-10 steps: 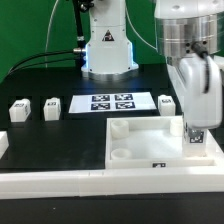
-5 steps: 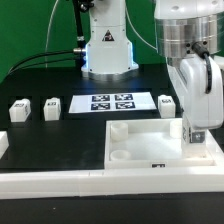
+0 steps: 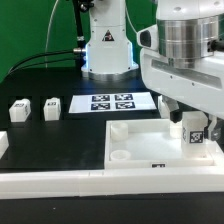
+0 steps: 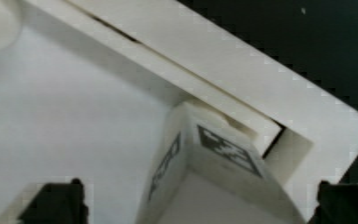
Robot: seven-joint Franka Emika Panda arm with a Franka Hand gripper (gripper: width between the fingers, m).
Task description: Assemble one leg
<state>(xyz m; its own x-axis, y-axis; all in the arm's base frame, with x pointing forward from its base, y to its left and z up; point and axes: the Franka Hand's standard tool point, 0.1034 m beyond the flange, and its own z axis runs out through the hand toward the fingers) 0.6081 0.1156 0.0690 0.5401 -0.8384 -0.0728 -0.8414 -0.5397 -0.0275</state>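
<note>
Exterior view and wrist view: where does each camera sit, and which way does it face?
Exterior view: off the arm, low, looking across the white tray-like piece toward the robot base; the wrist and hand show.
Wrist view: on the wrist, looking down between two dark fingertips.
Shared: the leg with its marker, at the tray-like piece's corner.

Leg (image 3: 197,131) upright in tray's (image 3: 135,160) right corner; two legs (image 3: 19,110) (image 3: 52,107) near bench's left edge; marker board (image 3: 112,102) between.
</note>
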